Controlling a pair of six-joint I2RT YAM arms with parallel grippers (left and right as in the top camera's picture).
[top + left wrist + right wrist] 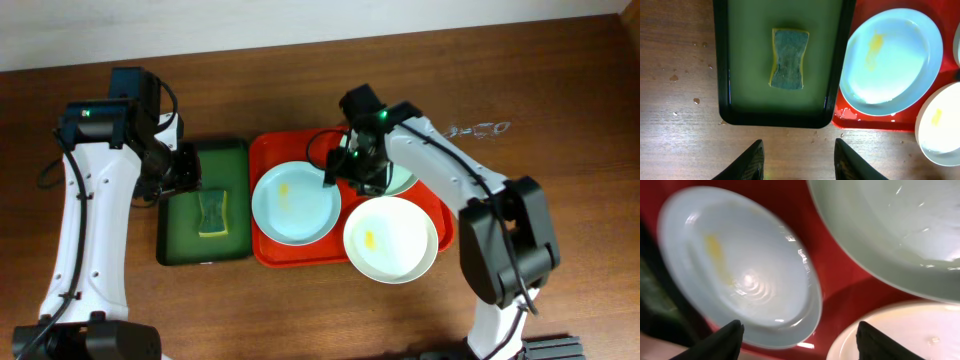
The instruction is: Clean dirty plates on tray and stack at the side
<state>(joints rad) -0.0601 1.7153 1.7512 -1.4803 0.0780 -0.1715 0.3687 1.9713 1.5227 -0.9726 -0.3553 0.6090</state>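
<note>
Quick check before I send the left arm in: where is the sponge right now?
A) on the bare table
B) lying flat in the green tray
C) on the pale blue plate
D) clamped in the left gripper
B: the sponge lies flat in the green tray, and the left gripper is open, apart from it and holding nothing.

R claw [800, 334] wide over 3 plates [740, 270]

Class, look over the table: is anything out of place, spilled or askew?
The white plate overhangs the red tray's front rim instead of lying fully inside it. Small droplets speckle the table beside the green tray.
</note>
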